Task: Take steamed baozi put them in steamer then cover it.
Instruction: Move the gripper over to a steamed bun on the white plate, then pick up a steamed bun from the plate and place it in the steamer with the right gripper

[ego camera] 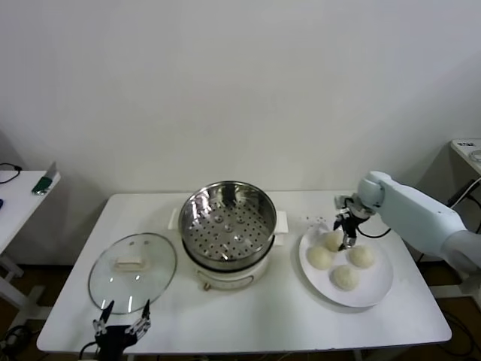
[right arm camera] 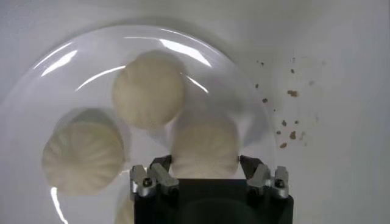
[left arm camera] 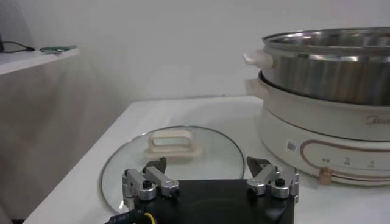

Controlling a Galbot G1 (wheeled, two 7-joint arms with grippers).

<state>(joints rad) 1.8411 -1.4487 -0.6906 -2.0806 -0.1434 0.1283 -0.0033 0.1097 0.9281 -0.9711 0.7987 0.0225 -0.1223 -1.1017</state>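
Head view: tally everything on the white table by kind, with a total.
Baozi: 4, all on the plate
Plate: 1
Steamer: 1, nothing in it
Glass cover: 1
Total: 7

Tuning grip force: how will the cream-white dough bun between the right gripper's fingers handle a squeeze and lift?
The cream-white dough bun looks soft and may dent under the right gripper. Its smooth dome could slip. It touches a neighbouring bun on the white plate, which may be nudged.

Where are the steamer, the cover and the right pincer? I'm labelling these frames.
steamer (ego camera: pixel 225 218): head view, perforated bottom.
cover (ego camera: pixel 132 264): head view, cream handle.
right pincer (right arm camera: pixel 203 167): right wrist view, midway between tips, straddling a baozi.
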